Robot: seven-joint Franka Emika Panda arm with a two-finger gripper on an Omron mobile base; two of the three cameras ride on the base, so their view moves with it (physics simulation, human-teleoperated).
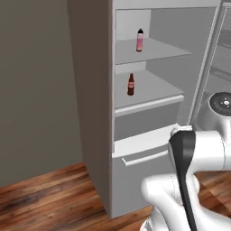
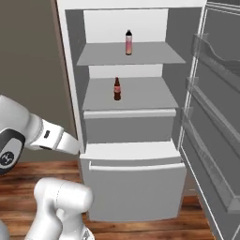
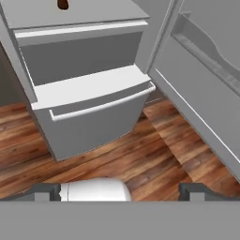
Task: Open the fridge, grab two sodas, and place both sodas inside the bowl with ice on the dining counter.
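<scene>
Inside the open fridge (image 2: pixel 129 140), two shelves are each carrying one soda: the pink bottle (image 2: pixel 128 42) with its black cap is standing upright on the upper shelf (image 2: pixel 154 54), and the cola bottle (image 2: pixel 117 89) is standing upright on the shelf below (image 2: pixel 145 96), the pink one mid-shelf and the cola toward the front. Nothing is standing in front of either one. The fridge door (image 2: pixel 213 117) is hanging wide open on the right, its racks showing in the right base view, while the left base view is catching just its edge. The lower drawer (image 3: pixel 93 117), with its bar handle, is sitting beneath the shelves above the wooden floor (image 3: pixel 154 159). From the hand view, the gripper (image 3: pixel 121 191) is looking down at that drawer, fingertips spread as wide as they go and holding nothing; the cola's base is just peeking in at the top edge. A brownish wall (image 1: pixel 36 90) is standing left of the fridge.
</scene>
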